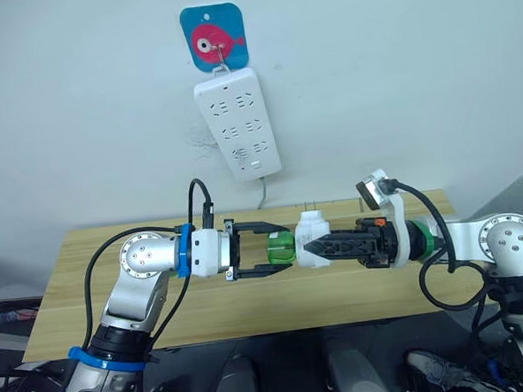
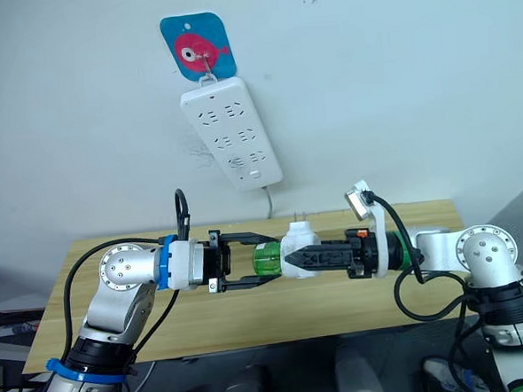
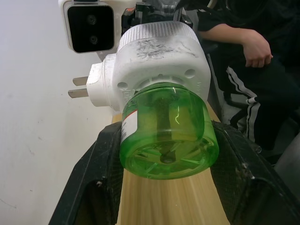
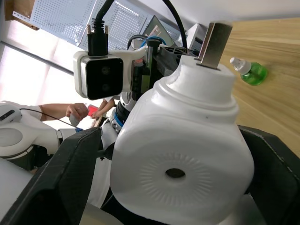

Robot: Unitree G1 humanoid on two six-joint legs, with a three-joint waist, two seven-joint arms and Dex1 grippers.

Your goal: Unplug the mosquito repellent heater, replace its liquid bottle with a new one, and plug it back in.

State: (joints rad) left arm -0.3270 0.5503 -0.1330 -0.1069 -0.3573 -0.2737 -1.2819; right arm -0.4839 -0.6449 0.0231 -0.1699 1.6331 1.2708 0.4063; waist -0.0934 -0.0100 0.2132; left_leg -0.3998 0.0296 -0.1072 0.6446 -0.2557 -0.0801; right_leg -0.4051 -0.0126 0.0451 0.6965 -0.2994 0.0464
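above the wooden bench (image 1: 251, 308), midway between both arms, the mosquito repellent heater (image 1: 314, 240) hangs in the air, unplugged from the white power strip (image 1: 237, 120) that hangs on the wall from a hook with a fish picture. the right tool (image 1: 305, 247) is clamped on the heater's white body, fingers pressing its sides, prongs pointing up. the left tool (image 1: 278, 251) has its fingers set around the green liquid bottle (image 1: 281, 247) still seated in the heater; the left wrist view shows the fingers (image 3: 101, 154) hard against the bottle's flanks, so it looks gripped. a second green bottle (image 4: 249, 71) stands on the bench beyond, well apart.

the heater looks light, rigid and smooth, likely to slip if squeezed off-centre; the broad sides, clear of the prongs, seem the safest hold. the bottle is probably thin, glossy plastic, best taken round its barrel and twisted gently, since liquid could spill. a person's arm (image 3: 243, 42) rests in the background.
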